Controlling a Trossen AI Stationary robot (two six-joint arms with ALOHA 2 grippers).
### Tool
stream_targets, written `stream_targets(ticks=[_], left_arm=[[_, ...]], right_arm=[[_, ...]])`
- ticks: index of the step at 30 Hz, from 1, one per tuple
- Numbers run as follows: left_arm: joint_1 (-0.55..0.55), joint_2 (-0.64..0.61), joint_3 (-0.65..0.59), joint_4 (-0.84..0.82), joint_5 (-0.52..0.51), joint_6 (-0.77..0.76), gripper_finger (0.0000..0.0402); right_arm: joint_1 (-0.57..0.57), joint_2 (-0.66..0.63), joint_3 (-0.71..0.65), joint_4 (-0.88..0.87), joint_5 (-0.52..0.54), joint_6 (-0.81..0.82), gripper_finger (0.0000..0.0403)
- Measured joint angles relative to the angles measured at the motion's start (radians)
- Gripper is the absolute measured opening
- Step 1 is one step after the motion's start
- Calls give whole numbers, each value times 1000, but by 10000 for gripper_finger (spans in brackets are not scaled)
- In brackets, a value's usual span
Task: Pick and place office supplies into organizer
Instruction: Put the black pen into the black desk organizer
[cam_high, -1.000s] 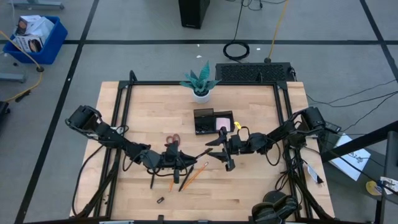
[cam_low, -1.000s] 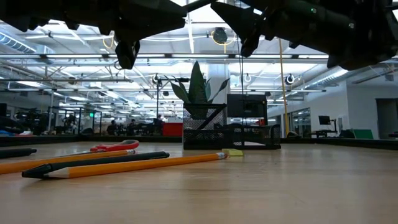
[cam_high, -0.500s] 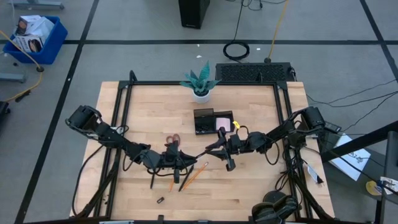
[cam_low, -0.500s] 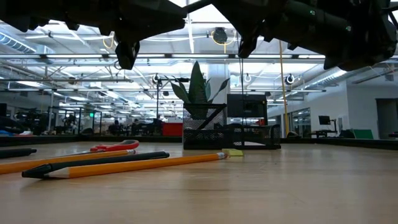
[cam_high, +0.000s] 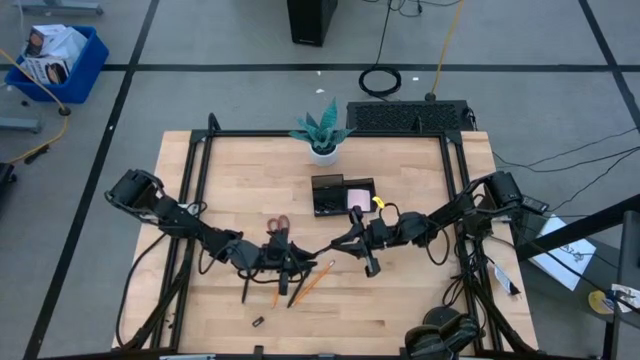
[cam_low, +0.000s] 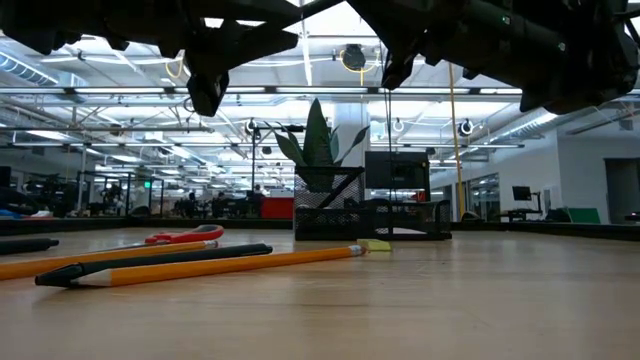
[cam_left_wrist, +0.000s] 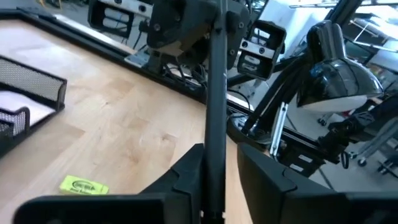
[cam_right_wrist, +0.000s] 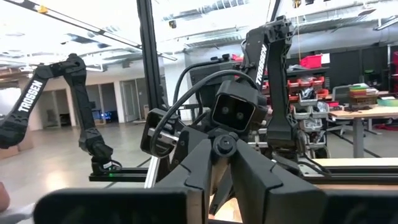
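Note:
A thin black pen (cam_left_wrist: 214, 93) hangs in the air between my two grippers above the table's middle. My right gripper (cam_high: 347, 241) is shut on the pen's right end. My left gripper (cam_high: 313, 253) stands open around the other end, one finger (cam_left_wrist: 186, 177) right beside the pen and the other (cam_left_wrist: 264, 180) a gap away. On the table lie the red-handled scissors (cam_high: 277, 226), orange pencils (cam_high: 315, 280), a black pen (cam_high: 247, 290) and a small black clip (cam_high: 258, 322). The black organizer (cam_high: 330, 195) holds a pink pad (cam_high: 358, 197). My right gripper pinches the pen's end (cam_right_wrist: 219, 144) between its two fingers. They come level from the table's right and lie along the pen, which is lifted clear and roughly level. My left gripper has the pen close along one finger; whether it touches I cannot tell.
A white pot with a teal plant (cam_high: 322, 132) stands behind the organizer. A yellow-green eraser (cam_left_wrist: 84, 185) lies on the wood in front of the organizer. In the low view the pencil (cam_low: 230, 265) and scissors (cam_low: 185, 236) lie left of the organizer (cam_low: 370, 215).
My right gripper has shut on the pen's end. My left gripper has opened around the other end. Both arms have stayed where they were, and the pen has kept its place in the air.

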Motion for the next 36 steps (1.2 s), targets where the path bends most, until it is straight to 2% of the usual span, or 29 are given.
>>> stream_targets(ticks=[6,10,15,19,24,29,36], left_arm=[[4,-29,0,-73,3,-1,141],[10,-65,0,-172,7,1,194],[26,-145,0,-425,-15,-31,261],[22,-193,-2,-453,-59,-24,293],[13,-252,-2,-452,-122,96,314],[59,-323,-2,-458,-141,185,321],[131,-395,-2,-474,-132,247,320]], right_arm=[[0,0,0,-11,3,-9,37],[0,0,-7,-32,10,-54,39],[0,-3,-44,-35,101,-82,39],[0,-9,-71,-36,201,-94,37],[0,-14,-78,-74,316,-173,40],[-7,-21,-77,-114,402,-238,34],[-32,-159,-22,-428,502,-286,40]])
